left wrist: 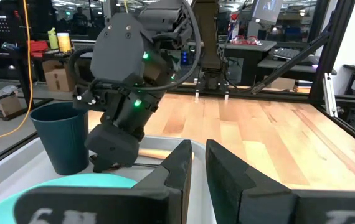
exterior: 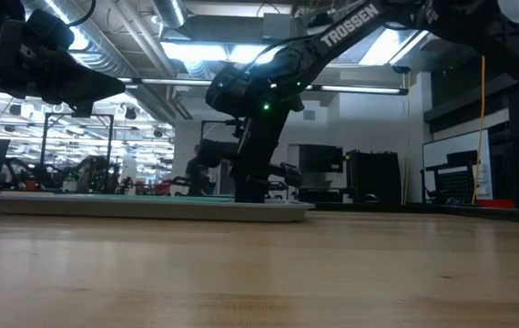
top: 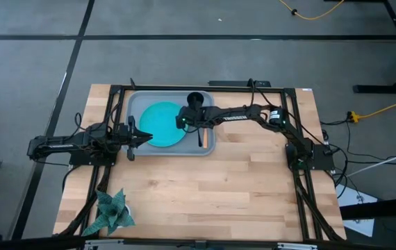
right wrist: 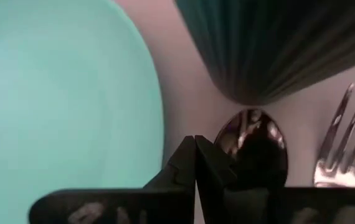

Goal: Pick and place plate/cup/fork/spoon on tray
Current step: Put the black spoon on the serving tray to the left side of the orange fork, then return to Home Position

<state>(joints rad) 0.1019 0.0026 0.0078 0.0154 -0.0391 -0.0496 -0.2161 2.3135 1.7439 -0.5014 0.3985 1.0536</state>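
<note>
The grey-blue tray (top: pixel 134 101) lies at the table's far middle. On it are the turquoise plate (top: pixel 158 123), the dark cup (top: pixel 195 99) at its far side, and the orange-handled fork (top: pixel 203 136) near its right rim. The right wrist view shows the dark spoon's bowl (right wrist: pixel 251 144) on the tray floor between the plate (right wrist: pixel 59 99), the cup (right wrist: pixel 271 43) and the fork tines (right wrist: pixel 339 146). My right gripper (right wrist: pixel 195 152) is shut, pointing down just beside the spoon's bowl. My left gripper (left wrist: pixel 199 163) hovers over the tray's left rim, open by a narrow gap and empty. My right gripper's shut fingertips (right wrist: pixel 184 158) stand low over the tray floor between the plate's edge and the spoon's bowl, coming from above. I cannot tell whether they touch the tray or the spoon.
A small green plant (top: pixel 111 212) stands at the near left corner of the table. The wooden top near and right of the tray is bare. A dark frame runs around the table's edges.
</note>
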